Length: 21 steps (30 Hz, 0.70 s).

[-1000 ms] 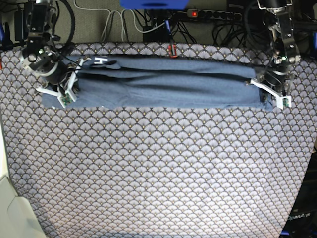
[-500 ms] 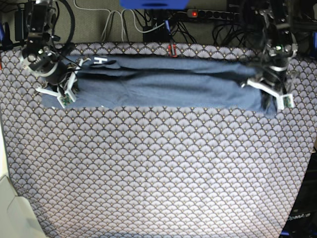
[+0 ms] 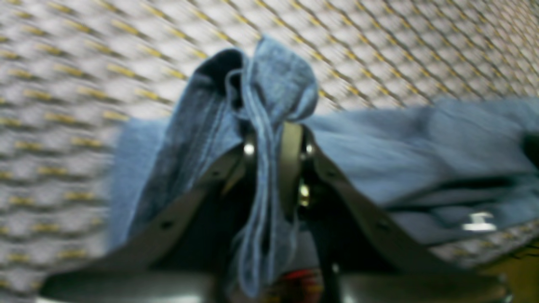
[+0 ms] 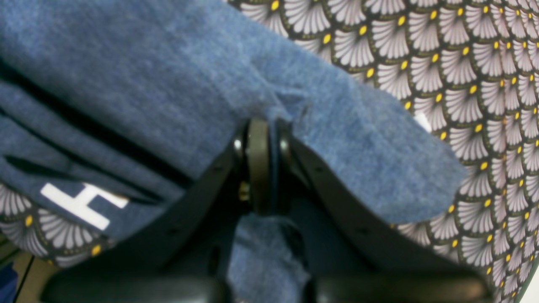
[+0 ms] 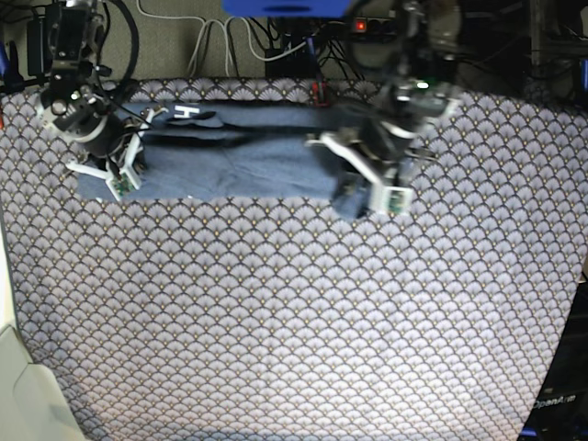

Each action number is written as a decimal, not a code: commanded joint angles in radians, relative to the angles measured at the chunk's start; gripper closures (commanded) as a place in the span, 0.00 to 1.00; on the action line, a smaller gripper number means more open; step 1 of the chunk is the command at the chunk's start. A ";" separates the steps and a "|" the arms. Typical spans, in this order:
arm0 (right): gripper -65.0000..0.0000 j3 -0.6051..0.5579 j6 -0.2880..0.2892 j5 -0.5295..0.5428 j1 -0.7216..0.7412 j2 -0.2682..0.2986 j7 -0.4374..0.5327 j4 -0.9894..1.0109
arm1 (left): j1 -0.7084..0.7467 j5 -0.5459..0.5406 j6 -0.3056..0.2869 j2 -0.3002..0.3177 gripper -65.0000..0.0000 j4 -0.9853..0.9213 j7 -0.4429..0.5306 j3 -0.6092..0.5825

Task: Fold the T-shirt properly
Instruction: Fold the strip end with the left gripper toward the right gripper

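The slate-blue T-shirt point(image 5: 248, 161) lies as a long folded strip across the far part of the table, a white letter "H" point(image 5: 186, 111) showing near its left end. My right gripper point(image 5: 119, 179) is at that left end, shut on the cloth. In the right wrist view its jaws point(image 4: 263, 134) pinch a fold of the T-shirt point(image 4: 168, 63). My left gripper point(image 5: 369, 195) hangs over the strip's right part, shut on a bunched end of fabric lifted off the table. The left wrist view, blurred, shows its gripper point(image 3: 269, 139) clamping gathered T-shirt point(image 3: 421, 143) cloth.
The grey fan-scale table cover point(image 5: 294, 312) spans the whole table. Cables, a power strip point(image 5: 386, 26) and a small red object point(image 5: 321, 92) sit along the back edge. A pale object point(image 5: 23, 395) stands at the front left corner.
My left gripper has swung from the table's right edge toward the middle, carrying the shirt's right end with it and shortening the strip. The right gripper has stayed put.
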State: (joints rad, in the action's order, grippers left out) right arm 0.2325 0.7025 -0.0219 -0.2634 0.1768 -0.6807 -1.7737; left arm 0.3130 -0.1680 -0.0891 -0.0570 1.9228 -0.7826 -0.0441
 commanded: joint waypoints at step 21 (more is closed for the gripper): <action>1.00 0.003 -0.004 0.003 0.005 0.010 0.013 -0.016 | -0.084 -0.026 0.107 -0.007 0.85 -0.104 0.015 -0.207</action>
State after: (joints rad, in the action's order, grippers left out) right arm 0.2325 0.7025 -0.0219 -0.2642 0.1772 -0.6811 -1.7737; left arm 0.2352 -0.1802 0.0273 -0.0525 1.7962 -0.7856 -0.2436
